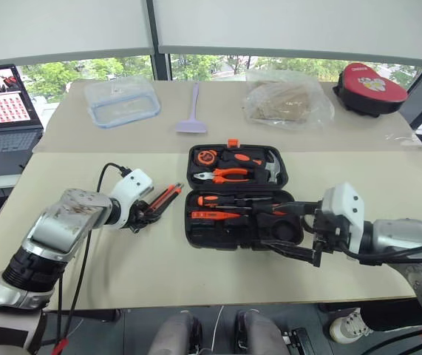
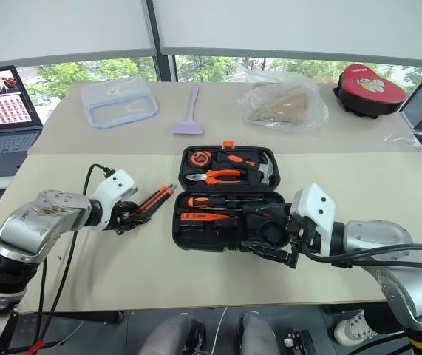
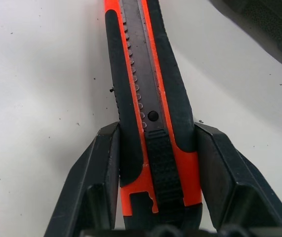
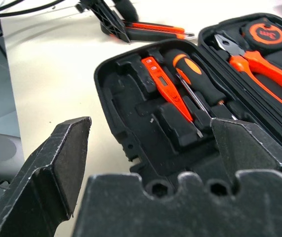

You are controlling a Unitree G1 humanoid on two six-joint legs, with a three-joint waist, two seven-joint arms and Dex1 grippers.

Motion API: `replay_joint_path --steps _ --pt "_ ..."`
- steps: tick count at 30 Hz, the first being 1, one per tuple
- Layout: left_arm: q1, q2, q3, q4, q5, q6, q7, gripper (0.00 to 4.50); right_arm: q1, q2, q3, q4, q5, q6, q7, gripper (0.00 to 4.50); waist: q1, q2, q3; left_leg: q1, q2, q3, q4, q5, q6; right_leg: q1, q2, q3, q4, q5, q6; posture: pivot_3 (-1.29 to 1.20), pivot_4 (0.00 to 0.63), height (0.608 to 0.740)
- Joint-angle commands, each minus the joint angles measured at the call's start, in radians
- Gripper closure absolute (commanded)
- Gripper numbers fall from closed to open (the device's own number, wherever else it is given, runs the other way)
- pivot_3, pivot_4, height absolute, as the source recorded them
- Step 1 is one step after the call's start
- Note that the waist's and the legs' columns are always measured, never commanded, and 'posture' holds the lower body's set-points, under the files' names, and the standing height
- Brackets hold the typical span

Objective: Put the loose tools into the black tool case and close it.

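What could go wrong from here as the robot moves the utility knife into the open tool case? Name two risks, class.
1. The left gripper pinches the utility knife only at its tail end, so it might pivot or slip when lifted.
2. The right gripper hangs open over the black tool case, where it could block the knife's way in.

The marking '5m' can be read on the tape measure.
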Motion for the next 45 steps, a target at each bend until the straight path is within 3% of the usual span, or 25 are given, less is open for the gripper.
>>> replay_joint_path --steps 1,5,11,18,26,36,38,43,45 --pt "-0.092 0.025 0.096 0.125 -0.024 -0.23 -0.142 2.76 0.029 -0.015 -0.092 -0.037 0.092 0.049 0.01 0.0 0.0 0.0 0.0 0.0 0.0 0.0 0.0 0.0 -0.001 -0.001 0.0 0.0 0.001 0.0 0.0 0.0 0.15 0.728" --pt "-0.179 0.033 0.072 0.094 -0.084 -0.441 -0.413 2.76 0.1 -0.034 -0.152 -0.063 0.135 0.067 0.03 0.0 0.015 -0.003 0.002 -0.007 0.001 -0.002 0.002 0.001 -0.001 -0.004 0.0 -0.004 0.0 0.0 -0.002 0.0 0.15 0.728" --pt "-0.307 -0.072 -0.098 0.15 -0.018 -0.551 -0.582 2.76 0.143 -0.02 -0.173 -0.082 0.094 0.044 -0.023 0.0 0.018 -0.002 0.001 -0.005 -0.003 0.0 0.001 0.005 0.007 0.0 -0.001 -0.003 -0.003 0.001 0.0 0.0 0.15 0.728" --pt "-0.375 -0.21 -0.323 0.228 0.167 -0.58 -0.612 2.76 0.196 0.0 -0.192 -0.138 0.097 0.05 -0.074 0.0 0.018 -0.003 0.001 -0.006 -0.001 0.0 0.001 0.006 0.009 -0.002 0.001 -0.002 -0.002 0.001 0.0 0.0 0.15 0.728" --pt "-0.383 -0.259 -0.387 0.166 0.187 -0.448 -0.664 2.76 0.25 0.03 -0.172 -0.191 0.083 0.046 -0.121 0.0 0.016 -0.003 0.001 -0.007 0.0 -0.001 0.002 0.005 0.01 -0.003 0.001 -0.001 -0.001 0.0 -0.001 0.0 0.15 0.728" --pt "-0.418 -0.333 -0.42 0.291 0.283 -0.504 -0.618 2.76 0.241 0.056 -0.166 -0.193 0.082 0.047 -0.162 0.0 0.025 -0.003 0.001 -0.009 0.0 -0.002 0.007 0.004 0.013 -0.003 0.0 -0.001 0.0 0.001 -0.001 0.0 0.15 0.728" --pt "-0.425 -0.337 -0.399 0.28 0.264 -0.485 -0.636 1.76 0.237 0.06 -0.157 -0.193 0.08 0.049 -0.168 0.0 0.026 -0.003 0.001 -0.009 0.0 -0.002 0.009 0.003 0.014 -0.002 0.0 -0.001 0.0 0.001 -0.001 0.0 0.15 0.728" --pt "-0.448 -0.335 -0.326 0.225 0.171 -0.375 -0.684 0.13 0.245 0.06 -0.153 -0.193 0.08 0.048 -0.162 0.0 0.022 -0.003 0.001 -0.01 0.0 -0.002 0.009 0.003 0.015 -0.004 0.0 0.0 0.0 0.001 0.0 0.0 0.15 0.728" --pt "-0.459 -0.328 -0.3 0.218 0.149 -0.352 -0.688 0.04 0.249 0.058 -0.157 -0.189 0.079 0.045 -0.157 0.0 0.021 -0.003 0.001 -0.011 0.0 -0.002 0.009 0.003 0.016 -0.004 0.0 -0.001 0.0 0.001 0.0 0.0 0.15 0.728"
